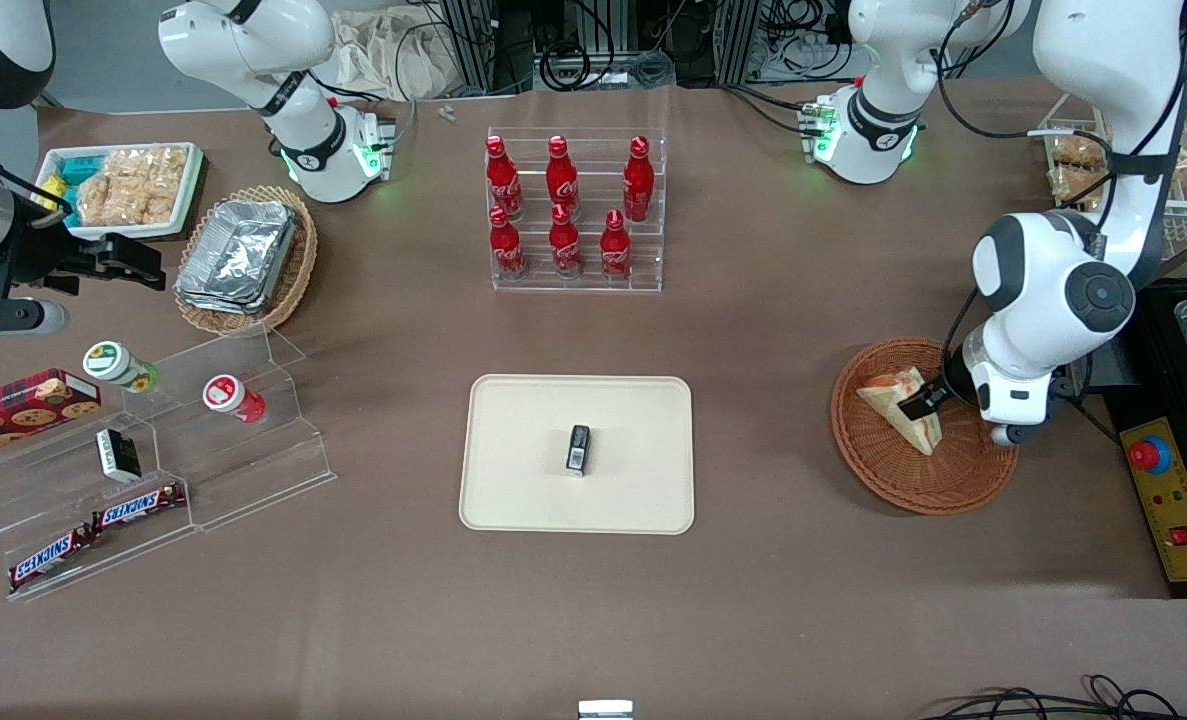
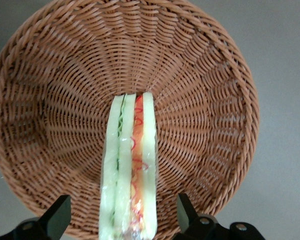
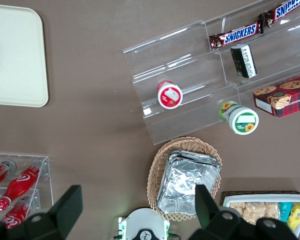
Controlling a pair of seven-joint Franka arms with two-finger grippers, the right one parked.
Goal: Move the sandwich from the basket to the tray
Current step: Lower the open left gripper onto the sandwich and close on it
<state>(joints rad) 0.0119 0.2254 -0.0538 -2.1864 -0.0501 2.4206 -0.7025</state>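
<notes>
Gripper [image 1: 925, 402] low over basket [image 1: 878, 470], fingers [image 2: 57, 216] spread wide, one each side of sandwich [image 2: 130, 170], not touching it. Sandwich stands on edge between the fingers, resting in basket, filling layers facing wrist camera. Tray [image 1: 513, 480] well apart from gripper, toward parked arm's end, small dark packet [image 1: 578, 448] on it.

In the front view the claw shows beside the arm at the basket [image 1: 918, 480], near the worktop's working-arm edge. In the wrist view the picture's edge cuts off the sandwich [image 2: 130, 170] end and the fingers [image 2: 57, 215], and the small dark item [image 1: 578, 448] on the tray [image 1: 513, 500] is out of view.
</notes>
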